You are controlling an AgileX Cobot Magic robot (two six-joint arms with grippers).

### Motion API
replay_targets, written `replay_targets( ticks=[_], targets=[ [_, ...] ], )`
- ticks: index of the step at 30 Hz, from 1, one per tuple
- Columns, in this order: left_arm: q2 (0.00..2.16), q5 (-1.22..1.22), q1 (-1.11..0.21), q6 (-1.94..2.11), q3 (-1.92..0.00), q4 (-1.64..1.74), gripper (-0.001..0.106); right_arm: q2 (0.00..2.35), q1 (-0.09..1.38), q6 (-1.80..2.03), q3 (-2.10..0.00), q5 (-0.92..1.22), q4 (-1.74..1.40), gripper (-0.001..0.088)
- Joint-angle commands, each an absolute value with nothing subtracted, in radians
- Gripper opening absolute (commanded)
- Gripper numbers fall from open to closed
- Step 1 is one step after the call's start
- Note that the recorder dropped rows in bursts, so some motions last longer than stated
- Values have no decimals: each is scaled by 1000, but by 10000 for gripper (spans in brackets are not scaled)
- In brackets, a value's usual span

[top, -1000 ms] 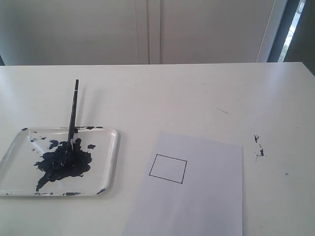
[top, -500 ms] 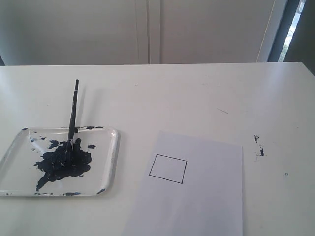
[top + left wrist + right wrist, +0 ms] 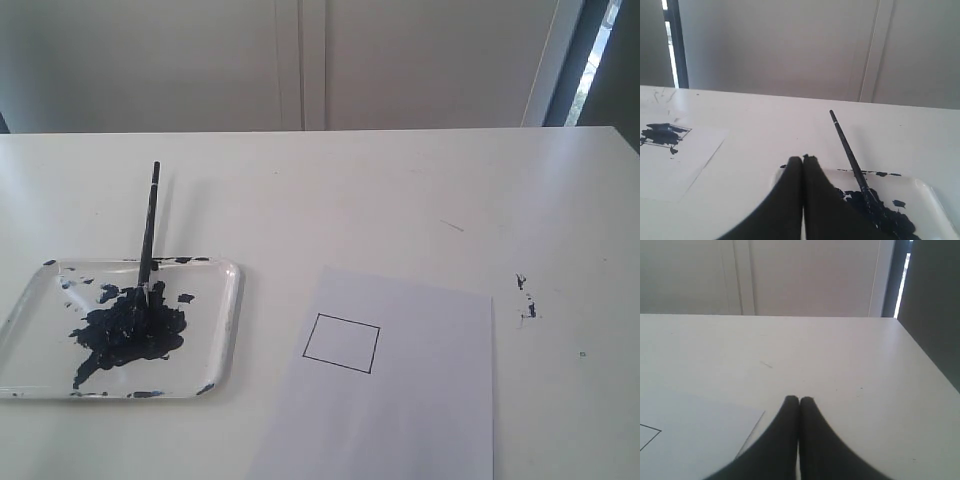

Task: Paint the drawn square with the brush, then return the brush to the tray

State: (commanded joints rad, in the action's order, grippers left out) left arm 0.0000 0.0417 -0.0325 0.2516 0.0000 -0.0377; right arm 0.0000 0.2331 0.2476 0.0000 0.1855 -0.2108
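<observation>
White tabletop (image 3: 400,190) fills the scene beneath pale wall panels. At the left of the exterior view sits the tray (image 3: 233,305). The brush (image 3: 150,225) has its tip in the dark blue paint blob (image 3: 120,340) and its handle slants out over the far rim. A paper sheet (image 3: 420,410) lies beside the tray, apart from it, and bears the drawn square (image 3: 341,343), whose inside is bare white. Small paint specks (image 3: 526,298) dot the tabletop further right. The left end effector (image 3: 803,159) and the right end effector (image 3: 799,400) are both closed on nothing, tips pressed together.
</observation>
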Motion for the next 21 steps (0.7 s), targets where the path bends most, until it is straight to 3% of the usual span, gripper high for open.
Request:
replay_targets(
  ticks=[7, 21],
  targets=[
    [0, 28, -32, 262, 0, -38, 0, 0, 233, 248, 0, 163, -211, 0],
    [0, 155, -32, 289, 0, -38, 0, 0, 233, 275, 0, -138, -150, 0]
  ],
)
